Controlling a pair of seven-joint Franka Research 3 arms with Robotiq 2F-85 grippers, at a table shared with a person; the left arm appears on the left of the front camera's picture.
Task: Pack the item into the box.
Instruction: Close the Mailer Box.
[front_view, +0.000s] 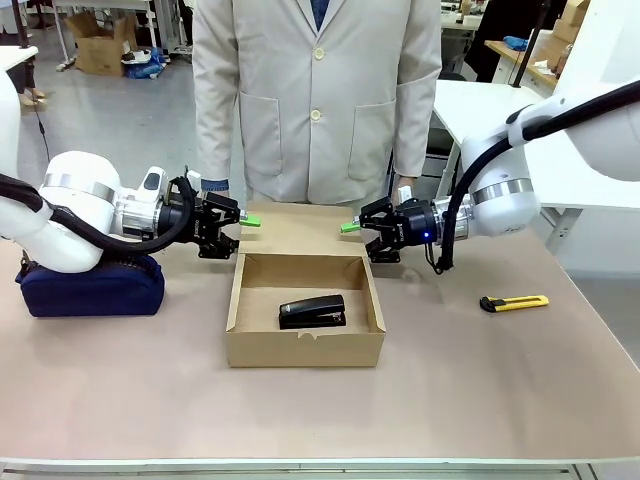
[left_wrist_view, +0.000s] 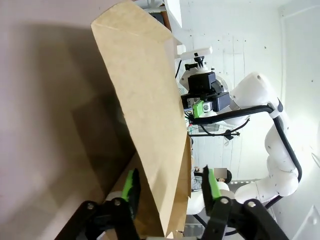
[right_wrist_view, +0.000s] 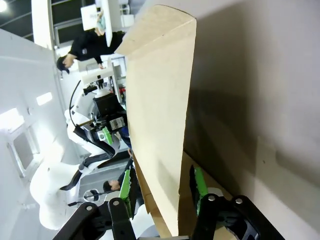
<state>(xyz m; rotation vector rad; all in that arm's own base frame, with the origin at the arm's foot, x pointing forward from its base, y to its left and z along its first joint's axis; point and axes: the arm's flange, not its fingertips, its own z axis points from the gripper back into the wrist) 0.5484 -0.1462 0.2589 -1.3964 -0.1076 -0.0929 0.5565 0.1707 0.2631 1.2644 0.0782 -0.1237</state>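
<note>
Stapler lies flat inside box. Left gripper, right gripper: jaws apart, straddling raised lid at its corners, not clamped. Risks: uneven push twists lid, lid slips from pads, light box skids

Front view: I see bright, even light from overhead; shadows on the table are soft, and the box is dim inside. Wrist views: I note wide-angle bending towards the edges, washed-out white backgrounds, and a broad dark shadow beside the lid flap.
</note>
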